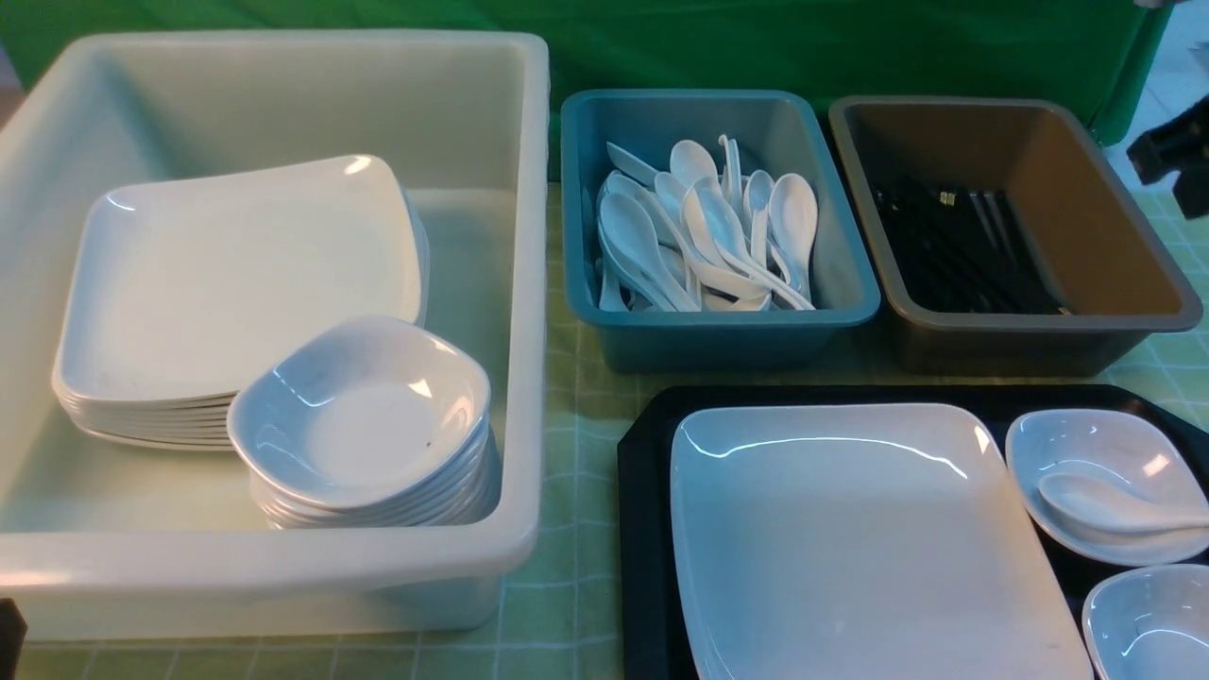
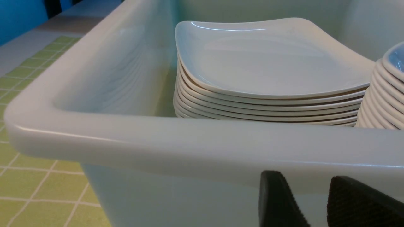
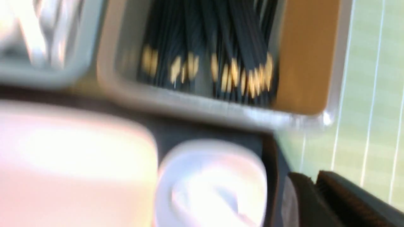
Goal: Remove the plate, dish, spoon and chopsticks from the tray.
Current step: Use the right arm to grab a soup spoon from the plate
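The black tray (image 1: 647, 529) lies at the front right. On it rest the large white plate (image 1: 850, 538) and a small dish (image 1: 1086, 444) holding the white spoon (image 1: 1115, 505). Black chopsticks (image 1: 963, 250) lie in the brown tub (image 1: 1105, 227); I see none on the tray. In the blurred right wrist view my right gripper (image 3: 311, 176) hovers past the tray's corner (image 3: 268, 148), beside the dish (image 3: 211, 183), its fingers together and empty. My left gripper (image 2: 304, 179) is open and empty, low against the outer wall of the white tub (image 2: 189, 148).
The big white tub (image 1: 529, 283) at the left holds a stack of plates (image 1: 236, 283) and a stack of dishes (image 1: 364, 416). A blue tub (image 1: 850, 283) holds several spoons. A second small dish (image 1: 1148, 623) sits at the tray's front right. A green checked cloth (image 1: 567, 586) covers the table.
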Available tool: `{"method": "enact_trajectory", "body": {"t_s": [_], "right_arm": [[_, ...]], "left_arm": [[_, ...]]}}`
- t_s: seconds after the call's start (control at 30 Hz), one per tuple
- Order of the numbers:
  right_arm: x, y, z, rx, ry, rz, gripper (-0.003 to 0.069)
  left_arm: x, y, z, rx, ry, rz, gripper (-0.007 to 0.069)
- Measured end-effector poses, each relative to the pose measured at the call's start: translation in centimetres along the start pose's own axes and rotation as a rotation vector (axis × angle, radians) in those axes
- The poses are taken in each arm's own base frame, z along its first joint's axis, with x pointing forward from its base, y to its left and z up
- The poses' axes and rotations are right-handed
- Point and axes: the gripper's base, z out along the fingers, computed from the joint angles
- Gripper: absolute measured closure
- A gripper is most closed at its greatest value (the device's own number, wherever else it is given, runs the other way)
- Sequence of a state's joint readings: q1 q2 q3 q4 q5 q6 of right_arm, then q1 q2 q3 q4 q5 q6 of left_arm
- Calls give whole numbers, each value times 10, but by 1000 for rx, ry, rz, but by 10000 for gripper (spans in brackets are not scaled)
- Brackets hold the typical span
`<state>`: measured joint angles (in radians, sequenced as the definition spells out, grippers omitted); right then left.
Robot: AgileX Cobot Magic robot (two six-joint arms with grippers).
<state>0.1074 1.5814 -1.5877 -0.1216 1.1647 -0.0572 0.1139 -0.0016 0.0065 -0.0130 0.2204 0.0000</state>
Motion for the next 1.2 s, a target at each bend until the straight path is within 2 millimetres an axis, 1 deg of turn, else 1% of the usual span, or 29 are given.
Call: {"method": "enact_trajectory", "body": {"t_s": [0.07,0.13,0.17,0.23,0.27,0.33,0.4,0.43,0.47,0.5,0.57,0.63,0.7,0.8,0.83,0.9,0.93,1.0,1.03,1.1,1.17,1.2], "right_arm": [[8,0,-6,4,21,-9,598],[21,1,-8,3,49,-15,596],[22,1,-8,2,52,-16,596],[45,3,-3,1,115,-26,595],[47,3,-2,0,120,-26,594],[65,5,5,4,175,-37,587],[78,6,11,10,217,-48,580],[92,7,18,24,269,-64,572],[102,7,24,32,307,-75,569],[104,7,25,31,313,-76,568],[124,5,38,49,389,-85,556],[132,1,47,62,396,-85,550],[134,-4,54,70,384,-69,545],[130,-13,67,82,401,-41,523],[128,-17,73,84,420,-31,503],[119,-21,91,85,471,-20,437],[117,-22,95,84,490,-19,407],[107,-24,111,74,547,-33,337],[106,-24,112,73,555,-36,326],[95,-28,125,73,583,-84,275],[87,-32,132,90,591,-164,248],[87,-33,133,92,596,-185,246]], "left_arm": [[0,0,0,0,0,0,401],[0,0,0,0,0,0,401],[0,0,0,0,0,0,401],[0,0,0,0,0,0,401],[0,0,0,0,0,0,401],[0,0,0,0,0,0,401],[0,0,0,0,0,0,401],[0,0,0,0,0,0,401],[0,0,0,0,0,0,401],[0,0,0,0,0,0,401],[0,0,0,0,0,0,401],[0,0,0,0,0,0,401],[0,0,0,0,0,0,401],[0,0,0,0,0,0,401],[0,0,0,0,0,0,401],[0,0,0,0,0,0,401],[0,0,0,0,0,0,401],[0,0,0,0,0,0,401],[0,0,0,0,0,0,401],[0,0,0,0,0,0,401],[0,0,0,0,0,0,401],[0,0,0,0,0,0,401]]}}
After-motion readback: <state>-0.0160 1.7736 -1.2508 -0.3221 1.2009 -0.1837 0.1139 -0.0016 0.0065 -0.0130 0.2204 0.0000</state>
